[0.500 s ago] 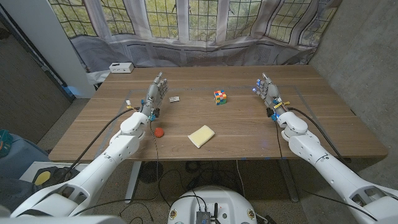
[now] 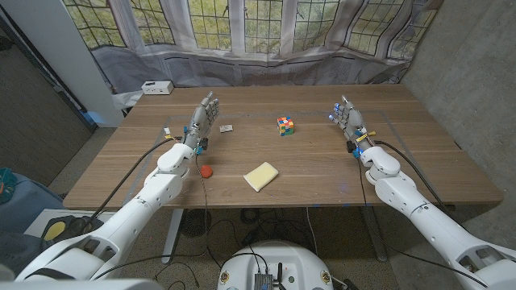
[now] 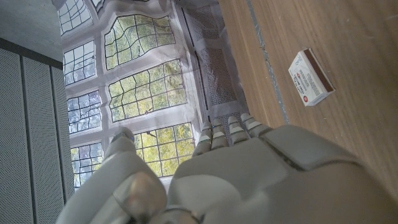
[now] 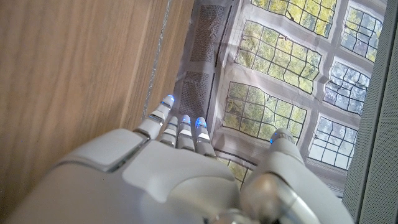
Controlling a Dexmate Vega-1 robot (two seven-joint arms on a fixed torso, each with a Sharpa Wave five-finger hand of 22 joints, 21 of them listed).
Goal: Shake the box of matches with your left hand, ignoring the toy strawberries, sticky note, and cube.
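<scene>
Head view: left robot hand (image 2: pixel 203 118) beside matchbox (image 2: pixel 227 128), apart.

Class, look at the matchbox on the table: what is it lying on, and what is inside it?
The matchbox lies flat on the bare wooden table, beside the open left hand. It is closed, so its contents cannot be seen.

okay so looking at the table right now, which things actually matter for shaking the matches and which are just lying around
For the job:
- box of matches, lying on the table beside the left hand, not held
- left hand, open, holding nothing

Just lying about:
- cube
- sticky note pad
- toy strawberry
- white box at the table's far left corner
- right hand, open
</scene>
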